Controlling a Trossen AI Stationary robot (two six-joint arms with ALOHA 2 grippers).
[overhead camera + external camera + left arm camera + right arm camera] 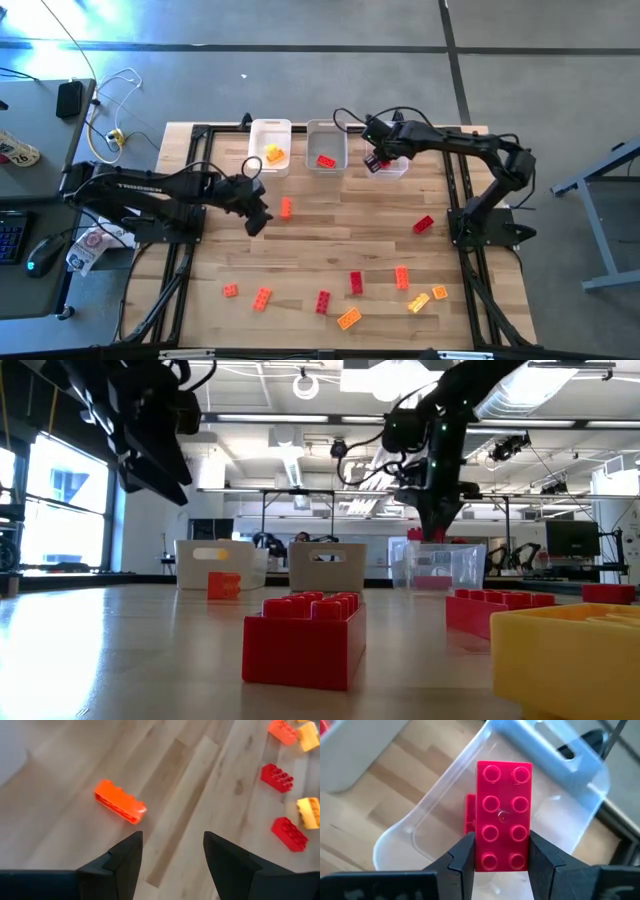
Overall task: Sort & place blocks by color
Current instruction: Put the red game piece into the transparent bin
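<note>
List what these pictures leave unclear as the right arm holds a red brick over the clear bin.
- Clear bin contents: right wrist view, the held red brick covers most of another brick beneath.
- White bin and grey bin contents: low view, walls hide them.
- Yellow brick: low view, cut off by the edge.

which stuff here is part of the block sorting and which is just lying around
Job: loose blocks on the table; red block held in the right tool over the clear bin; white bin; grey bin; open left tool.

Lying about: white cable, computer mouse.
</note>
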